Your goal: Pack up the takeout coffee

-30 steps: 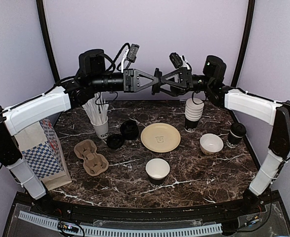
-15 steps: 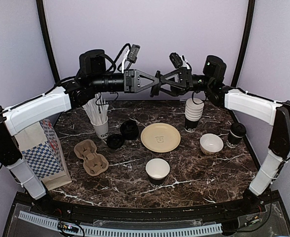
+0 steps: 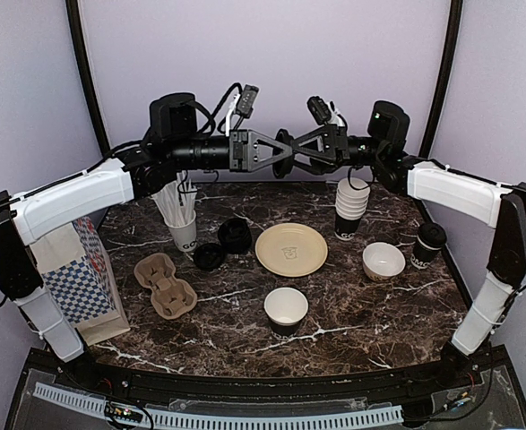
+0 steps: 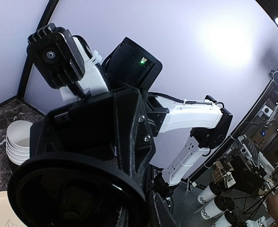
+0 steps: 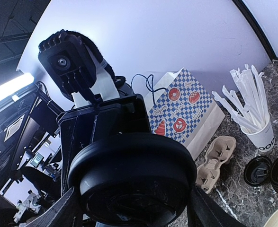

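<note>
Both arms are raised high above the table's back and meet in the middle. A round black lid hangs between them. My left gripper is shut on the lid's rim. My right gripper faces it, with its fingers against opposite sides of the lid. In the left wrist view the lid fills the lower left. One lidded black cup stands at the right. An open black cup stands at the front centre, and a stack of cups at the back right.
Two black lids lie by a white cup of straws. A cardboard cup carrier and a checkered paper bag sit at the left. A tan plate and a white bowl lie mid-table.
My left gripper has stayed almost still with the lid. The right gripper's fingers have narrowed around the lid.
</note>
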### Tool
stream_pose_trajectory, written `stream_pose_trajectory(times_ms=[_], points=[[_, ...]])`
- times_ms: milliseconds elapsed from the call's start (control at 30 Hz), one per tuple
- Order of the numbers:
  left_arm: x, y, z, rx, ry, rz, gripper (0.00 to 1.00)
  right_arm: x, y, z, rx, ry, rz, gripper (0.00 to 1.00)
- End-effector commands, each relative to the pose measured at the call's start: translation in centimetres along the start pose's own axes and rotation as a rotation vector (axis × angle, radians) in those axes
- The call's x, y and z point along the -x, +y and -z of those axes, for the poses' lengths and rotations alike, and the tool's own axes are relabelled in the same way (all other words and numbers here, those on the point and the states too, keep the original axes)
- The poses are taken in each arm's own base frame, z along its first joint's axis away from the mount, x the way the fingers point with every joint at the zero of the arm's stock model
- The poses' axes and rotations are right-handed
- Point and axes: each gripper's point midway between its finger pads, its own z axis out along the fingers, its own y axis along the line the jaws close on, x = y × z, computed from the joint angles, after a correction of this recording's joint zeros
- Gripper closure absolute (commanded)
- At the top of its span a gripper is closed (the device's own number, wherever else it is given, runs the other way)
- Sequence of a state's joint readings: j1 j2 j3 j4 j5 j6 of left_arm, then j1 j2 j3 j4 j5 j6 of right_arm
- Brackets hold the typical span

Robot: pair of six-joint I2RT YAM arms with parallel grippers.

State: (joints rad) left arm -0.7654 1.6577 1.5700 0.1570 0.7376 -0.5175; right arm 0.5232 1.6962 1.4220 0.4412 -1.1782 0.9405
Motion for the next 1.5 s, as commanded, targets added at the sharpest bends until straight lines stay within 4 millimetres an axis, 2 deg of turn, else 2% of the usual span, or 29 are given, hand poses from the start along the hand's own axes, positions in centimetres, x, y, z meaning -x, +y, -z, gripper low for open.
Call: stream_pose_trajectory(times_ms=[0, 133, 167, 200, 233, 267, 300, 367, 433, 467, 500, 533, 600, 633, 733, 867, 1100, 1267, 1467], points=[[0.1, -0.8, 0.1, -0.007, 0.003, -0.02, 0.76, 0.2, 0.7, 0.2, 0.012, -0.003, 0.04, 0.33], [-0.8, -0.4, 1.0, 0.053, 0.04, -0.021, 0.64, 0.3, -0.1, 1.4, -0.015, -0.013, 0.035, 0.34], [-0.6, -0.9, 1.5, 0.057, 0.038, -0.05, 0.61, 0.4, -0.4, 1.9, -0.028, -0.013, 0.038, 0.34], [-1.5, -0.4, 1.8, 0.088, 0.067, -0.033, 0.59, 0.4, -0.7, 2.3, -0.048, -0.013, 0.04, 0.34], [-1.5, -0.8, 2.3, 0.098, 0.07, -0.062, 0.56, 0.5, -1.1, 2.8, -0.069, -0.015, 0.052, 0.35], [-2.4, -0.1, 2.7, 0.139, 0.1, -0.046, 0.54, 0.4, -1.4, 3.2, -0.09, -0.013, 0.061, 0.35], [-2.4, -0.4, 3.3, 0.154, 0.105, -0.081, 0.51, 0.3, -1.6, 3.4, -0.109, -0.007, 0.075, 0.35], [-3.4, 0.2, 4.4, 0.221, 0.142, -0.1, 0.47, -0.2, -2.4, 3.7, -0.172, 0.028, 0.1, 0.34], [-4.1, 1.9, 5.7, 0.349, 0.176, -0.119, 0.46, -0.9, -2.8, 3.9, -0.247, 0.082, 0.166, 0.34], [-4.7, 3.7, 7.0, 0.472, 0.201, -0.12, 0.46, -1.2, -2.8, 4.0, -0.283, 0.116, 0.214, 0.34], [-4.6, 4.5, 7.6, 0.534, 0.207, -0.125, 0.45, -1.7, -3.0, 4.1, -0.322, 0.155, 0.261, 0.34], [-4.7, 6.0, 9.1, 0.654, 0.218, -0.133, 0.45, -2.2, -2.9, 4.1, -0.358, 0.202, 0.305, 0.34], [-4.7, 7.3, 10.9, 0.774, 0.215, -0.147, 0.45, -3.1, -2.7, 4.1, -0.429, 0.308, 0.439, 0.34], [-5.1, 7.8, 11.3, 0.799, 0.221, -0.143, 0.45, -3.9, -2.5, 4.1, -0.454, 0.356, 0.473, 0.34], [-4.6, 8.0, 12.5, 0.833, 0.176, -0.14, 0.44, -6.4, -2.4, 4.1, -0.515, 0.497, 0.574, 0.34], [-4.4, 9.1, 14.0, 0.907, 0.151, -0.134, 0.43, -11.1, -2.0, 3.3, -0.52, 0.715, 0.668, 0.32], [-4.7, 9.9, 14.3, 0.935, 0.138, -0.121, 0.43, -17.2, -2.5, 2.7, -0.524, 0.993, 0.734, 0.31], [-4.7, 10.1, 14.6, 0.953, 0.134, -0.122, 0.43, -20.2, -3.0, 1.9, -0.519, 1.117, 0.764, 0.31], [-5.2, 10.3, 14.9, 0.963, 0.142, -0.121, 0.43, -22.3, -4.1, 0.5, -0.516, 1.217, 0.785, 0.32]])
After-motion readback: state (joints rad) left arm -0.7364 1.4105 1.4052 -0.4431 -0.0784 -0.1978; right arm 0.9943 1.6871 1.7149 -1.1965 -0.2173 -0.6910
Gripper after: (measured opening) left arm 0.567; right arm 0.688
